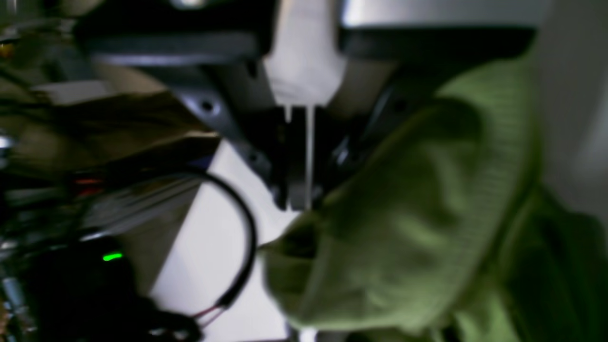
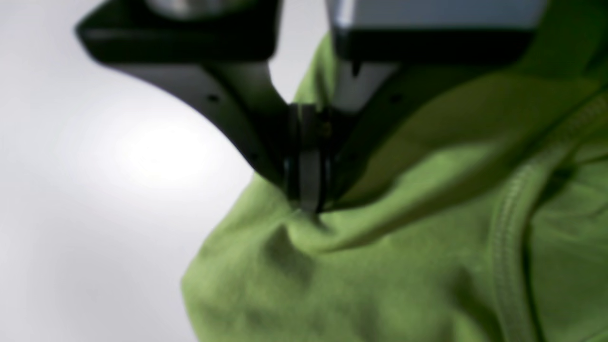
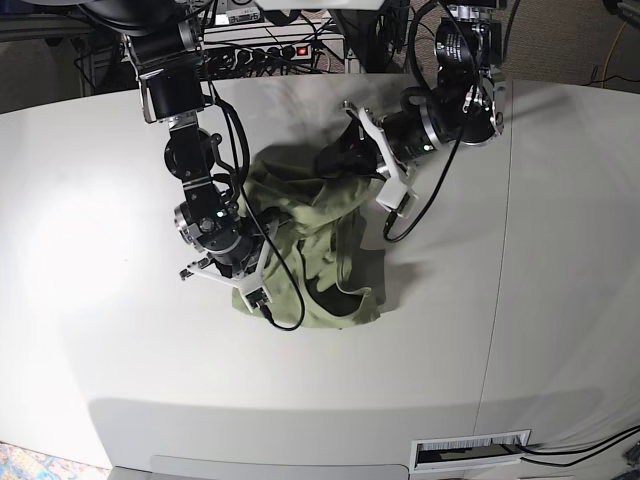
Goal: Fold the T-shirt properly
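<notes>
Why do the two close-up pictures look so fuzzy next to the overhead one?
Left wrist view: soft and smeared throughout; the T-shirt and left gripper lack crisp edges. Right wrist view: also blurred, with a bright glare patch on the white table beside the right gripper. Base view: sharp and evenly lit, with soft arm shadows on the table.

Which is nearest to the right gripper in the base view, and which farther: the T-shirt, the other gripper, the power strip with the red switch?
1. T-shirt: pinched in the right gripper, at the garment's left edge.
2. Left gripper: up and to the right, at the shirt's far edge.
3. Power strip: beyond the table's back edge, farthest.
</notes>
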